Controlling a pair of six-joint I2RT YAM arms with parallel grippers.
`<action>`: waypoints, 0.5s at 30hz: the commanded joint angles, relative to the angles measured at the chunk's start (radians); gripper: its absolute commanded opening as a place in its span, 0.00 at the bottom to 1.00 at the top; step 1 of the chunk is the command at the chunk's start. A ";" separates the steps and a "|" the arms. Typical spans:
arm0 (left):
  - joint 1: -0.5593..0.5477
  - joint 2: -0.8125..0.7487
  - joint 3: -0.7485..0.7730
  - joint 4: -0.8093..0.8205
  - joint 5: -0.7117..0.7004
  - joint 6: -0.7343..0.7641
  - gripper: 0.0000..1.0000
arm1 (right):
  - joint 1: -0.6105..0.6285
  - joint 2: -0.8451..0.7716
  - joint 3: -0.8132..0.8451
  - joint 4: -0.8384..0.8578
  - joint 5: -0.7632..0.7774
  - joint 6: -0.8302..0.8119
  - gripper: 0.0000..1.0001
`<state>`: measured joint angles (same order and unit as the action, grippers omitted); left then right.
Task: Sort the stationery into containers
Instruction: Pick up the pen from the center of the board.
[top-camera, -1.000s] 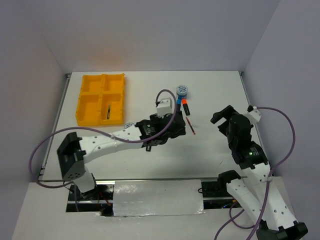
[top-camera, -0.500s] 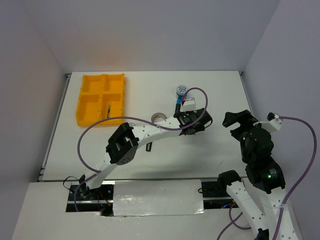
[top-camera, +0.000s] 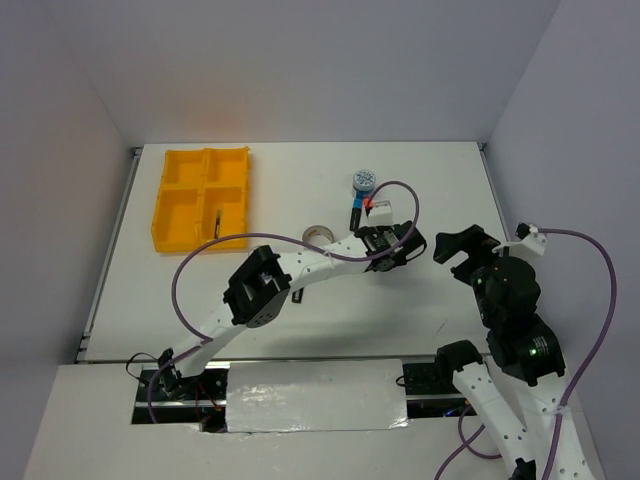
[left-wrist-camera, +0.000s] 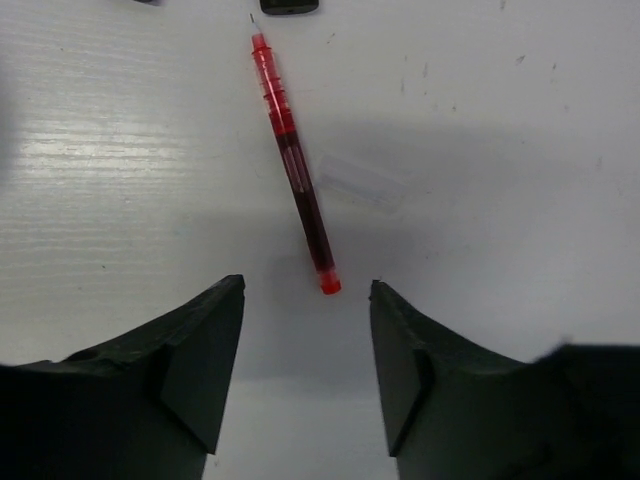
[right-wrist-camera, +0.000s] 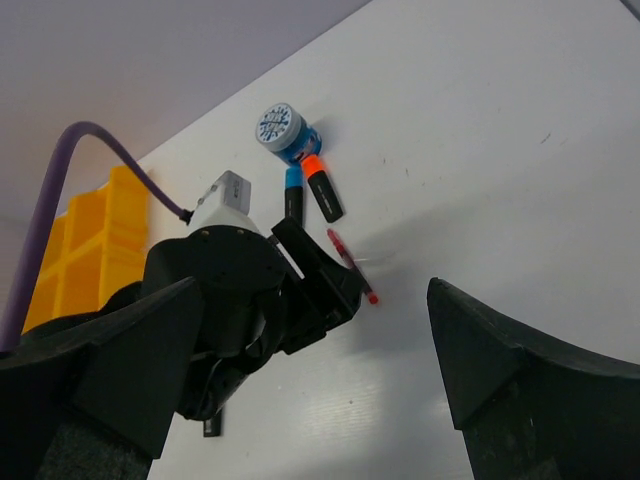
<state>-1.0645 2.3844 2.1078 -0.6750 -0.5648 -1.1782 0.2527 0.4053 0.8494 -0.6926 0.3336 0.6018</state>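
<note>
Nearest us, the right fingers (right-wrist-camera: 120, 380), matt black wedges, stand spread wide above the smooth white worktop (top-camera: 450, 180) and hold nothing. Just to their left, the left fingers (left-wrist-camera: 200, 370), the same dull black wedges, are parted with a clear gap between them. The near end of the thin red translucent plastic pen (left-wrist-camera: 296, 175) lies at their tips and touches neither. The pen lies flat and slantwise on the faintly streaked surface.

Beyond it two stubby black highlighters lie side by side, one blue-capped (right-wrist-camera: 292, 190), one orange-capped (right-wrist-camera: 322, 188). Just past them is the round blue tub with a blue-white patterned lid.

A flat silver-grey tape ring (top-camera: 317, 234) lies just behind the left forearm.

At the far left sits the bright yellow plastic tray (top-camera: 203, 186) with four rectangular compartments. A small dark stick (top-camera: 215, 222) lies in the near right one, too small to identify.
</note>
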 joint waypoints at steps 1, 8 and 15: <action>0.015 0.024 0.012 0.018 -0.015 0.032 0.62 | -0.004 -0.022 -0.013 0.041 -0.033 -0.039 1.00; 0.021 0.073 0.050 0.005 -0.024 0.049 0.62 | -0.004 -0.037 -0.023 0.051 -0.047 -0.057 1.00; 0.023 0.091 0.044 0.041 -0.021 0.068 0.61 | -0.004 -0.046 -0.026 0.053 -0.051 -0.083 1.00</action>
<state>-1.0412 2.4584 2.1231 -0.6617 -0.5701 -1.1309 0.2523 0.3729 0.8291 -0.6807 0.2909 0.5514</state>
